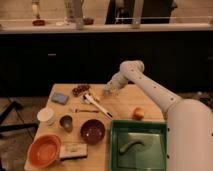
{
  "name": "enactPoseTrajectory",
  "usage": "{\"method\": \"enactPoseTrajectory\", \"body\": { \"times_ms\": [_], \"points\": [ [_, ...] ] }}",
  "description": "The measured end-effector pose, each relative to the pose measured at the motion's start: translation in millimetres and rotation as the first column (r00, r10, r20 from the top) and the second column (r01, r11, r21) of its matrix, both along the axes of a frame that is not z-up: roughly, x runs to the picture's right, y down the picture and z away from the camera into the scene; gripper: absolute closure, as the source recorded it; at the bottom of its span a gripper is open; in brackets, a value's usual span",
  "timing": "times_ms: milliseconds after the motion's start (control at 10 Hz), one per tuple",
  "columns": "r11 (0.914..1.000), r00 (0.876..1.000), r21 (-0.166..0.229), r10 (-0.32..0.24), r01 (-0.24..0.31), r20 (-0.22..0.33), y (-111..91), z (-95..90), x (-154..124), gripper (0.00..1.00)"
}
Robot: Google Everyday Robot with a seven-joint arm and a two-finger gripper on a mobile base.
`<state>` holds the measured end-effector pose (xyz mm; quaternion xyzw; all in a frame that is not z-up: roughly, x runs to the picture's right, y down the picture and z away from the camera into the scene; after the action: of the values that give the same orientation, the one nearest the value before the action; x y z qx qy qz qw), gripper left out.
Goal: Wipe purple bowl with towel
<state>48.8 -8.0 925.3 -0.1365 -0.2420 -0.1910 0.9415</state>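
The purple bowl (93, 131) is dark maroon and glossy. It sits upright on the wooden table (122, 102), near the front middle. The towel (60, 98), a small pale grey-blue square cloth, lies flat at the table's back left. My gripper (108, 90) hangs low over the back middle of the table, right of a dark red cluster (80, 90) and beside the white-handled brush (98, 105). It is well behind the bowl and to the right of the towel, touching neither.
An orange bowl (44, 150) sits at the front left, with a pale sponge-like block (73, 150) beside it. Left of the purple bowl are a metal cup (66, 122) and a white cup (46, 116). A utensil (82, 110) and an orange fruit (139, 113) lie on the table. A green tray (162, 150) holding a green object stands at the front right.
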Motion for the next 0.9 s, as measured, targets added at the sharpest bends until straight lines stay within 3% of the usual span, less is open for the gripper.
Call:
{"method": "enactPoseTrajectory", "body": {
  "times_ms": [400, 900],
  "points": [
    [0.992, 0.993, 0.097, -0.088, 0.081, 0.077, -11.1, -49.4, -15.2, 1.0],
    [0.9693, 0.977, 0.217, -0.151, 0.116, 0.149, -19.9, -103.5, -24.0, 1.0]
  ]
}}
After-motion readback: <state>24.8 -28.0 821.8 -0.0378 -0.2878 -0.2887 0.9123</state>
